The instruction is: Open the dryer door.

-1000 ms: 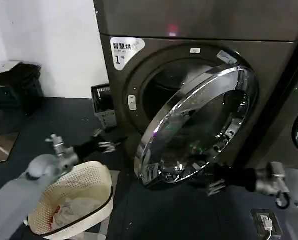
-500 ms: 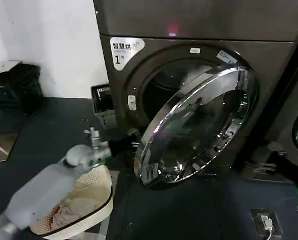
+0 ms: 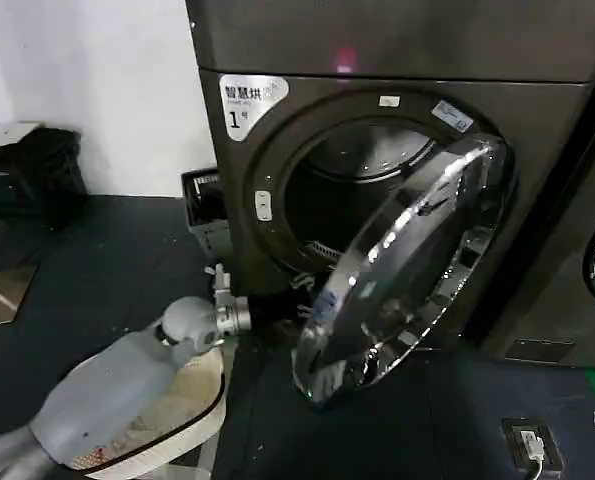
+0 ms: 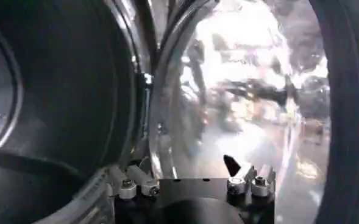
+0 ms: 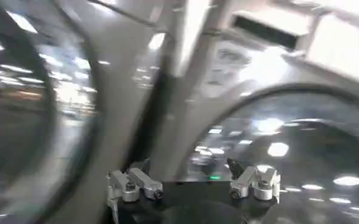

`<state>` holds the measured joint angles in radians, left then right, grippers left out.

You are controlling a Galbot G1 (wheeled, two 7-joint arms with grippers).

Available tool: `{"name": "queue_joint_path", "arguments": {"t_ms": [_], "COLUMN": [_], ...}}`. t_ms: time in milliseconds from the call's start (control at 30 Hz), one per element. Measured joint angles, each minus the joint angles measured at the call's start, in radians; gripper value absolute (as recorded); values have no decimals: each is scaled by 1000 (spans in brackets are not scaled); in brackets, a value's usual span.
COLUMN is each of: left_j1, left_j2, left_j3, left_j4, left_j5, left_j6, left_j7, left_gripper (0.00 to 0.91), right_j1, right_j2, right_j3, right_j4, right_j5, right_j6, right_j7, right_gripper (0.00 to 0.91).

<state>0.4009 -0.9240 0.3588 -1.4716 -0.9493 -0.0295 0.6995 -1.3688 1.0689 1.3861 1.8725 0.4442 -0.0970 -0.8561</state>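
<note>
door (image 3: pixel 407 265) swung partly out from dryer (image 3: pixel 537 130), hinged on robot's right | left gripper (image 3: pixel 302 305) set at door's free edge, fingers spread in wrist view, apparently behind the rim | right gripper (image 5: pixel 194 182) spread, empty | door best pushed outward along its arc, contact kept low on rim

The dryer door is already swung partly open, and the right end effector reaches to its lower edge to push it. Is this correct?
Not quite: it is the left end effector that reaches to the lower edge of the dryer door, as the head view shows. The door is indeed swung partly open.
</note>
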Motion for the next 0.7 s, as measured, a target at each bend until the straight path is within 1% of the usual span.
{"name": "queue_joint_path", "arguments": {"t_ms": [200, 333, 433, 567, 633, 700], "left_j1": [-2, -3, -9, -29, -45, -54], "left_j2": [-2, -11, -19, -38, -50, -63], "left_j3": [39, 60, 79, 115, 139, 159], "left_j4": [-40, -67, -87, -114, -122, -126], "left_j5": [-4, -5, -5, -1, -4, -1], "left_j6": [-4, -6, -10, -18, -21, -25], "left_j7": [10, 0, -19, -49, -64, -69], "left_gripper": [907, 907, 907, 907, 907, 907], "right_j1": [-32, -51, -64, -80, -89, -98], "right_j2": [20, 26, 31, 30, 29, 25], "right_j3": [138, 211, 257, 327, 367, 409], "right_j4": [26, 41, 54, 61, 62, 63], "right_j5": [-55, -61, -63, -68, -82, -77], "right_j6": [-2, -14, -34, -72, -105, -150], "right_j7": [188, 300, 376, 486, 520, 569], "right_gripper": [907, 907, 907, 907, 907, 907]}}
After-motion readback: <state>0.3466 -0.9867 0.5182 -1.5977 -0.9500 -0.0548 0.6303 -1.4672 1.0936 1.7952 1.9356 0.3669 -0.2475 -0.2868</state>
